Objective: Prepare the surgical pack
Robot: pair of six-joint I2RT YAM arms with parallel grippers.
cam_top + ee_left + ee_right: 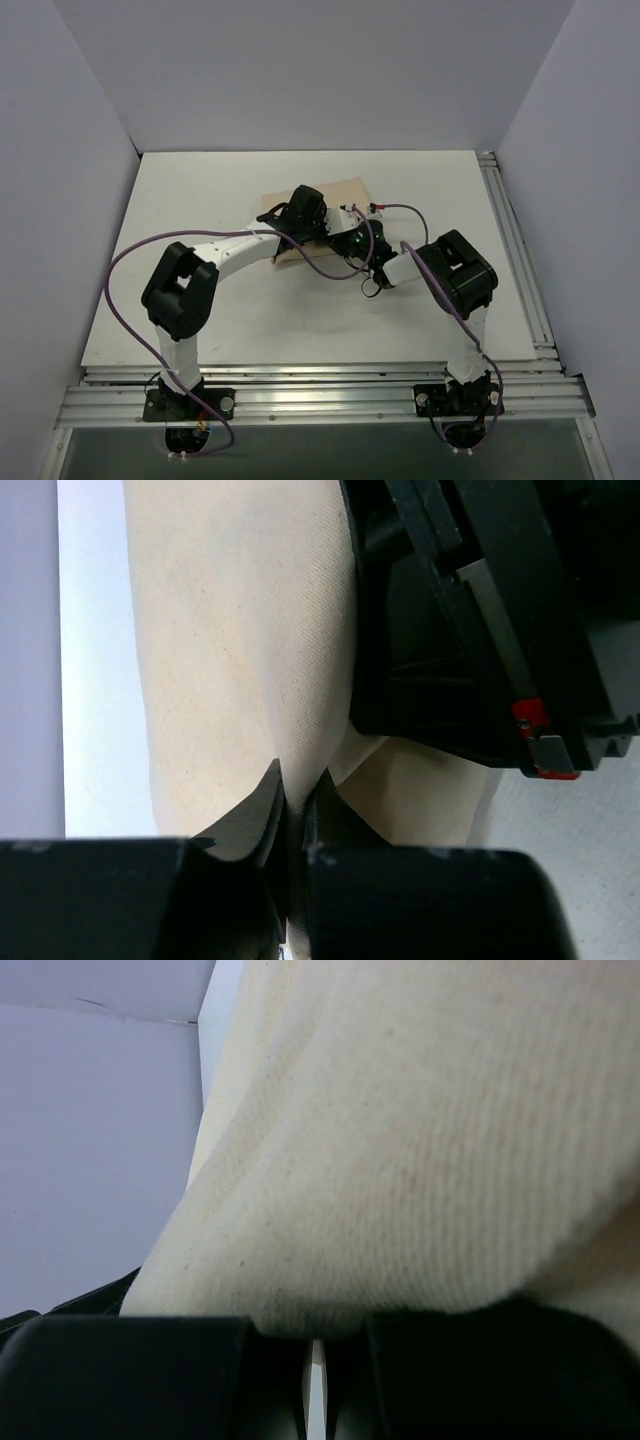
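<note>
The surgical pack (335, 190) shows as a tan-beige cloth bundle at mid-table, its contents hidden. My left gripper (320, 224) reaches onto it from the left, and in the left wrist view it (297, 802) is shut on a raised fold of the cloth (240, 650). My right gripper (347, 238) comes in from the right, close beside the left one. The right wrist view is filled by the cloth (420, 1140), which dips between the tips of the right gripper (314, 1345), shut on it. The right gripper's black body (470, 630) looms over the cloth.
The white table (200, 200) is boxed in by grey walls at the left, back and right. An aluminium rail (512, 250) runs along its right edge, with more rails along the near edge by the arm bases. Purple cables loop off both arms.
</note>
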